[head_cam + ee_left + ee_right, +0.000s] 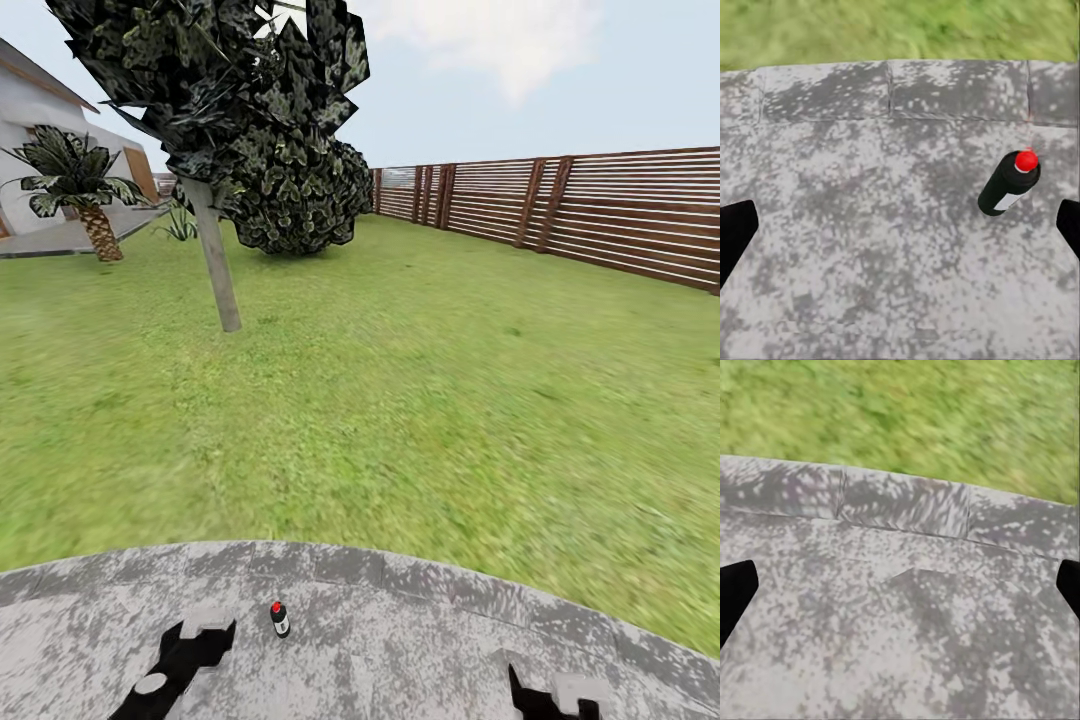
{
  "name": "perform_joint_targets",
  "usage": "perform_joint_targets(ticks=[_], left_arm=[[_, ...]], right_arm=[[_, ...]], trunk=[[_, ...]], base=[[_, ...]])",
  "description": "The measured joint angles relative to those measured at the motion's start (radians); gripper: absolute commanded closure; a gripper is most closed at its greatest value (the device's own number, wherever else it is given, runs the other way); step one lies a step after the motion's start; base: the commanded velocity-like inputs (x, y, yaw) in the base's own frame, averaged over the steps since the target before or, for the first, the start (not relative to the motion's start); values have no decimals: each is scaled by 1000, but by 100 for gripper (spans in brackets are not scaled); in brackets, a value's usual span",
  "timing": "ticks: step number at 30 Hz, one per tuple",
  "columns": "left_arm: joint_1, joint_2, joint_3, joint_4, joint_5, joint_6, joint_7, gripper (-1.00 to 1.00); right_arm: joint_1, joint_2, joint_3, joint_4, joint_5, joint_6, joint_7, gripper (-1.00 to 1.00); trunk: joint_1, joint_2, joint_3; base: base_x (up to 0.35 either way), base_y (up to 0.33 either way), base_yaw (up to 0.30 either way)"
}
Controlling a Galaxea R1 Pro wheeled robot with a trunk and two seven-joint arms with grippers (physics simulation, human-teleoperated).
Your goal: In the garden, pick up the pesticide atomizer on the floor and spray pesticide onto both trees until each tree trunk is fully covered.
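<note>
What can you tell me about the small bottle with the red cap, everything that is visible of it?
The pesticide atomizer is a small dark bottle, black or very dark green, with a round red cap and a pale label low on its body. It looks like smooth plastic. It stands upright on the grey mottled stone paving, near the curved edge toward the lawn, just right of the left pincer. Nothing but the stone touches it.

Mottled rough grey stone paving (420, 640), matt dark atomizer (280, 620) with glossy red cap, slatted wooden fence (600, 210)
</note>
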Motion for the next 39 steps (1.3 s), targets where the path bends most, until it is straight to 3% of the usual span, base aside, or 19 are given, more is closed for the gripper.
perform_joint_targets(ticks=[4, 10, 18, 32, 39], left_arm=[[-45, 2, -2, 0, -8, 0, 1, -100], [-50, 6, -4, -1, -35, -3, 1, -100], [-51, 6, -3, -12, -72, 0, 1, -100], [-52, 5, 0, -13, -74, -4, 3, -100], [-52, 4, 0, -14, -73, -6, 3, -100]], right_arm=[[-106, 0, 1, -42, 0, 66, 1, -100], [-200, -1, 2, -56, 0, 181, 8, -100], [-216, 1, 6, -56, 2, 205, 10, -100], [-217, 2, 8, -56, 3, 207, 9, -100], [-217, 2, 8, -57, 3, 207, 9, -100]], trunk=[[0, 0, 0], [0, 0, 0], [0, 0, 0], [0, 0, 0], [0, 0, 0]], base=[[0, 0, 0], [0, 0, 0], [0, 0, 0], [93, 67, -2], [137, 1, -159]])
